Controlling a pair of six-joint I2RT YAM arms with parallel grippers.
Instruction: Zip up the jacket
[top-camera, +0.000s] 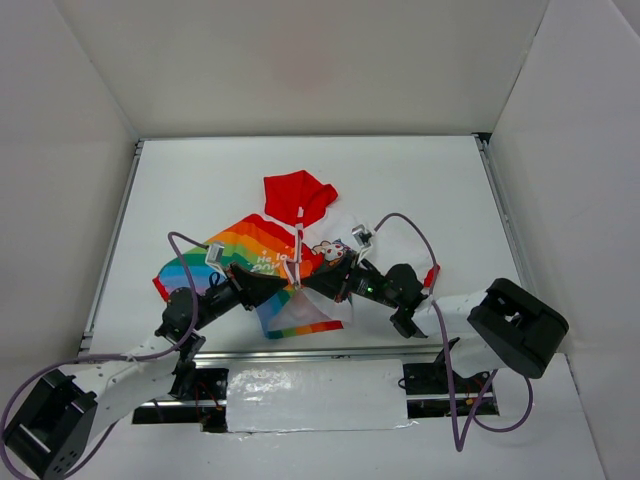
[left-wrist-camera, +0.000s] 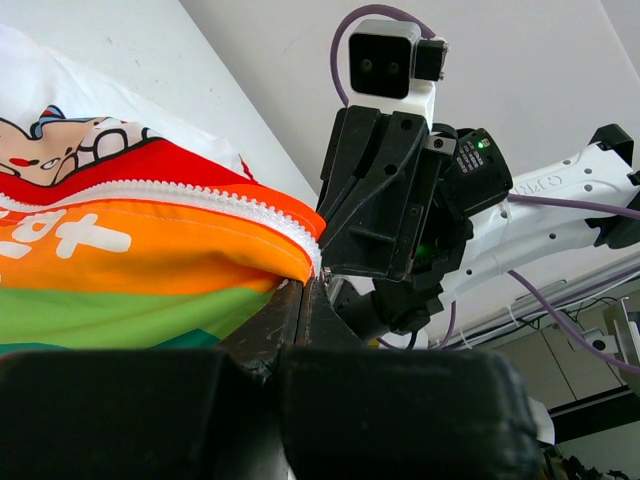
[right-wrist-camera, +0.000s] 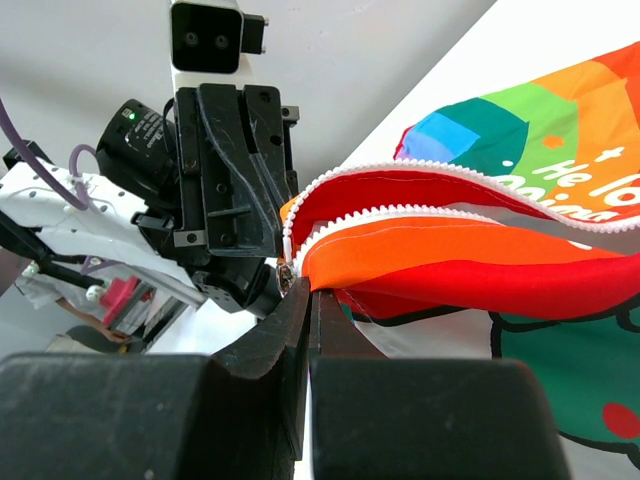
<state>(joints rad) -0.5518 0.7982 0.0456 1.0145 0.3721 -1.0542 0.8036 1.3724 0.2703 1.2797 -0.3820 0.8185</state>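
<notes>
Two claws, the black left gripper (top-camera: 283, 287) and black right gripper (top-camera: 312, 284), are clamped shut on the bottom hem of the rainbow-and-white hooded jacket (top-camera: 262, 252) laid on the white table (top-camera: 420, 190), and its white toothed zipper (right-wrist-camera: 400, 212) seems unjoined, so the ends must be mated next.

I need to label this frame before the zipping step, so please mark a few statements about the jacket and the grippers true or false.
1. The left gripper and the right gripper are both shut on the jacket at the bottom end of the zipper. True.
2. The red hood lies at the jacket's far end, away from the grippers. True.
3. The zipper is closed up to the hood. False: its two rows of teeth lie apart.
4. The rainbow half lies on the right gripper's side. False: it lies on the left gripper's side.
</notes>
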